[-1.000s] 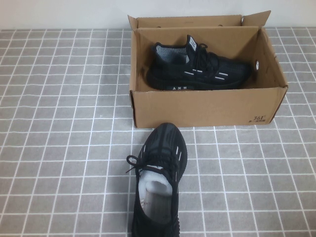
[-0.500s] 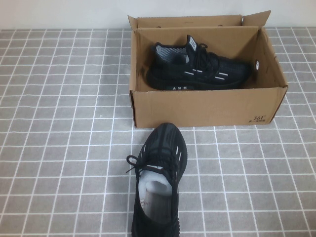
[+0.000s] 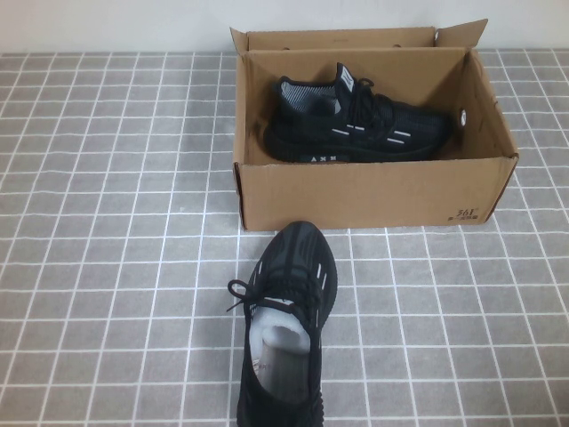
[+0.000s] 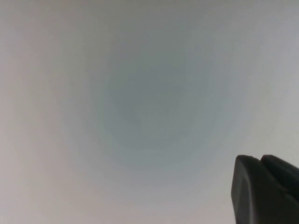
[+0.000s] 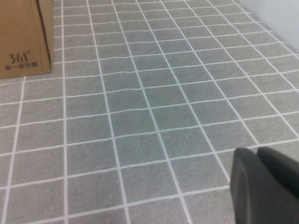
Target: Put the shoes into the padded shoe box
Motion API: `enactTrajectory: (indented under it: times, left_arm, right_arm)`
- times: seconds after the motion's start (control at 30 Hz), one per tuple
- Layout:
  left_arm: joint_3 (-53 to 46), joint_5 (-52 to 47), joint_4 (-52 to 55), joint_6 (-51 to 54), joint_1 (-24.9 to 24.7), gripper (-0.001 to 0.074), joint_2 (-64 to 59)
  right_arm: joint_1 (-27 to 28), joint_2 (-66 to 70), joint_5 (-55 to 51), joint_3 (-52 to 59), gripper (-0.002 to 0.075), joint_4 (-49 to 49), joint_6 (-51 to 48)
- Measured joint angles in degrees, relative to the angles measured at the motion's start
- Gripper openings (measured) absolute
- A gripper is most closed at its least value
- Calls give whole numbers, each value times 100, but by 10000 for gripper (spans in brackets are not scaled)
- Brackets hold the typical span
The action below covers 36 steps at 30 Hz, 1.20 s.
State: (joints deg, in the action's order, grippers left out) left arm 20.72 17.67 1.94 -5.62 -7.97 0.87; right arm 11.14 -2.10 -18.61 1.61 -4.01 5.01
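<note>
One black knit sneaker (image 3: pixel 356 120) sits upright inside the brown cardboard shoe box (image 3: pixel 373 191), toe to the right. The other sneaker (image 3: pixel 286 329) stands on the tiled surface in front of the box, toe toward the box, with white stuffing in its opening. Neither gripper shows in the high view. My left gripper (image 4: pixel 260 158) is shut and empty, facing a blank pale surface. My right gripper (image 5: pixel 258 151) is shut and empty above the tiles, right of the box corner (image 5: pixel 23 37) with its dark print.
The grey tiled table cover (image 3: pixel 107 222) spreads to the left and right of the box and shoe. A pale wall runs behind the box. The box flaps stand upright at the back.
</note>
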Motion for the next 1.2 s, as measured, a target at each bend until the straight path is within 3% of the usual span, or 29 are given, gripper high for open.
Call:
enactTrajectory:
  times: [0.13,0.23,0.43,0.6,1.0,1.2]
  left_arm:
    - [1079,-2346,0,0,0,-4,-431]
    - [1418,-3467,25,0,0,-4,-849]
    - [1485,-3967,9,-206,0,-4,-1180]
    - [1488,-4631,-194,339,0,-4,-1764]
    - [2555,-6519,-2522,4791,0,-4,-4269]
    - [3139,-7224,-3594,6052,-68,-4,-5641]
  right_arm:
    - [0,0,0,0,-6,0,0]
    - [0,0,0,0,-6,0,0]
    - [0,0,0,0,-6,0,0]
    - [0,0,0,0,-6,0,0]
    - [0,0,0,0,-6,0,0]
    - [0,0,0,0,-6,0,0]
